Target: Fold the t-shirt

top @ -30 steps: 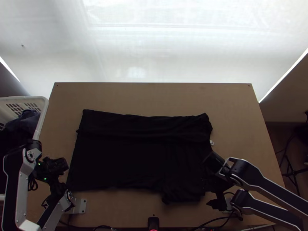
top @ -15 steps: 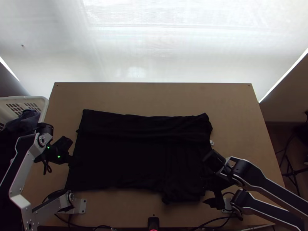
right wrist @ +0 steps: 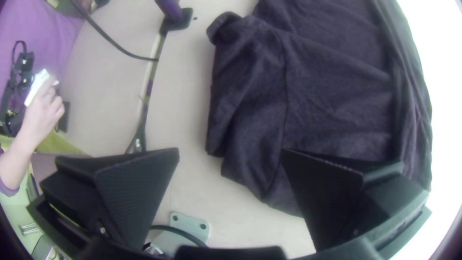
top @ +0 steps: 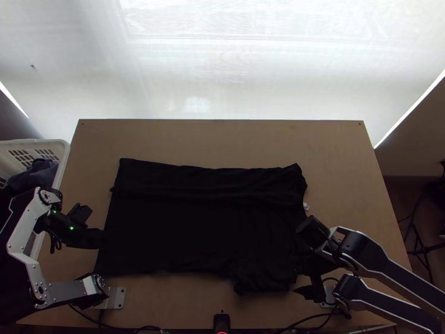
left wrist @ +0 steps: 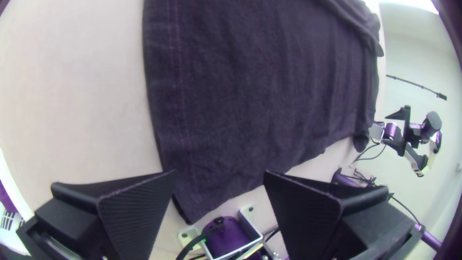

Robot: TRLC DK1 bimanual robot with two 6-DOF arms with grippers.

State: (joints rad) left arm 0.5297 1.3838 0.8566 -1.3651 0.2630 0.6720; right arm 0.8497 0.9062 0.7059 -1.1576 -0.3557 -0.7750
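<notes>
my left gripper (top: 102, 238) and my right gripper (top: 295, 273) are both wide open, holding nothing. the black t-shirt (top: 194, 225) lies on the table (top: 222, 139), with a long fold along its far side.

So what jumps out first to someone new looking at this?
The dark t-shirt, laid across the middle of the table with its far side folded over in a long band. Then the two grippers at its near corners, fingers open: the left gripper by the left one, the right gripper by the right. Behind them, the bright white backdrop beyond the table's far edge.
</notes>
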